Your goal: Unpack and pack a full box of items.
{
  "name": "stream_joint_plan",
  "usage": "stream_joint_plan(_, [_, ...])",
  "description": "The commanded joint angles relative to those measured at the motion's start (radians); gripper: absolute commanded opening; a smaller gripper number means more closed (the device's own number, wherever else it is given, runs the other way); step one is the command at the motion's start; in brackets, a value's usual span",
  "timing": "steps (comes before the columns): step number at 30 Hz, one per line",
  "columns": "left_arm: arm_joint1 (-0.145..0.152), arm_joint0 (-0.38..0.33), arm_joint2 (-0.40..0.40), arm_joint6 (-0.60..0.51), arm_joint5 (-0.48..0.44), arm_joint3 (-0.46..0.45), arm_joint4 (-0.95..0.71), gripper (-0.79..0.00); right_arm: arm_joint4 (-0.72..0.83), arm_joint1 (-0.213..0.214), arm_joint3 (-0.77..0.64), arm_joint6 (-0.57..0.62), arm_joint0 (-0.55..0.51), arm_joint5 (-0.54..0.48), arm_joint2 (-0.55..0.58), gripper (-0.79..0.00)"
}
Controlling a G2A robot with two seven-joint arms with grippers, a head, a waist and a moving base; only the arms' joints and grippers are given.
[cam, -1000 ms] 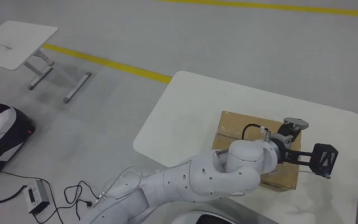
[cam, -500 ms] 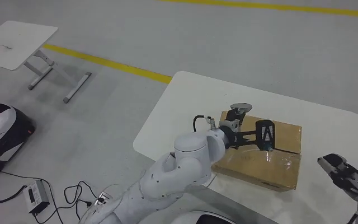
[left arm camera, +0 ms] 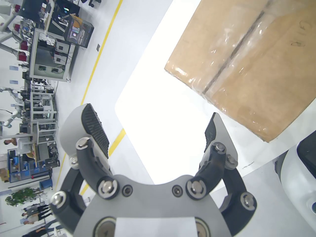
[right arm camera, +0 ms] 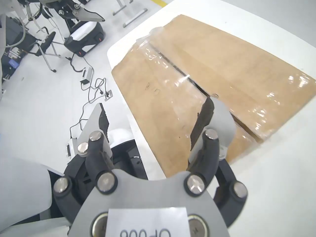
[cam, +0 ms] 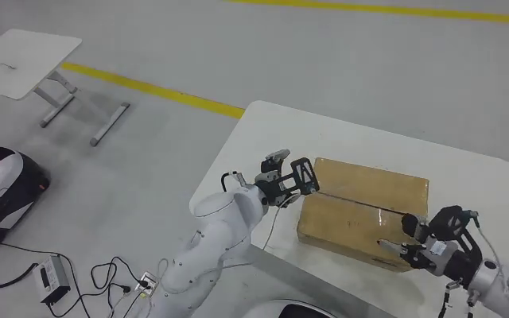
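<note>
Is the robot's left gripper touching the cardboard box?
Apart. In the left wrist view, the open left gripper has a strip of white table showing between its fingertips and the cardboard box.

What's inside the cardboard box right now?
Nothing inside can be seen. The cardboard box is shut, with clear tape running along its top seam. Whatever it holds is covered by the closed top.

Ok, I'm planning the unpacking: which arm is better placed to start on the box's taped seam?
Probably right. The right gripper, open, has one finger over the box by the end of the taped seam; the left gripper, open, hangs over bare table off the other end.
</note>
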Motion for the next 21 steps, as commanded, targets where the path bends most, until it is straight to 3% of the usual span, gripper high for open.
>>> stream_joint_plan(1, [0.004,0.014,-0.021,0.010,-0.004,-0.003,-0.004,0.000,-0.060,-0.007,0.017,-0.016,0.053,0.040,-0.065,-0.154])
stream_joint_plan(8, [0.012,0.034,-0.050,0.041,-0.013,-0.005,-0.012,0.000,-0.188,-0.036,0.110,-0.050,0.205,0.137,-0.260,-0.219])
stream_joint_plan(11, [0.015,0.036,-0.057,0.051,-0.017,-0.001,-0.015,0.000,-0.239,-0.048,0.146,-0.055,0.251,0.159,-0.325,-0.292])
stream_joint_plan(14, [0.018,0.037,-0.060,0.058,-0.022,0.004,-0.021,0.000,-0.292,-0.058,0.178,-0.072,0.284,0.198,-0.370,-0.437])
stream_joint_plan(15, [0.019,0.037,-0.061,0.060,-0.025,0.005,-0.022,0.000,-0.301,-0.061,0.186,-0.078,0.291,0.210,-0.380,-0.533])
stream_joint_plan(17, [0.021,0.035,-0.060,0.065,-0.029,0.009,-0.025,0.000,-0.322,-0.065,0.194,-0.084,0.302,0.232,-0.392,-0.606])
stream_joint_plan(18, [0.022,0.033,-0.060,0.068,-0.030,0.011,-0.026,0.000,-0.334,-0.067,0.195,-0.087,0.306,0.243,-0.396,-0.696])
stream_joint_plan(21, [0.024,0.027,-0.054,0.074,-0.037,0.017,-0.029,0.000,-0.370,-0.068,0.190,-0.093,0.310,0.254,-0.399,-0.785])
